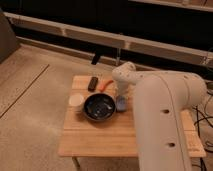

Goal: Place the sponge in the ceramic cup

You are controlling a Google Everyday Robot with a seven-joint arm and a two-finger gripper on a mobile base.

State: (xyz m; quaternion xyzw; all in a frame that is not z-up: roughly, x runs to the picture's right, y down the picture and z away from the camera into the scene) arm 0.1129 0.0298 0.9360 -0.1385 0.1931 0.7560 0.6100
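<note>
– Cup location, starting from the left?
– The ceramic cup (76, 101) stands upright near the left edge of the wooden table (95, 142), just beside the dark bowl (100, 108).
– Anything behind them?
– A black bar (93, 83) and an orange item (105, 85), both near the far edge.
– And the sponge?
– The sponge (121, 104) is held just above the table, right of the bowl. The gripper (121, 98) reaches down from the white arm (160, 110), its fingers clenched on the sponge.
</note>
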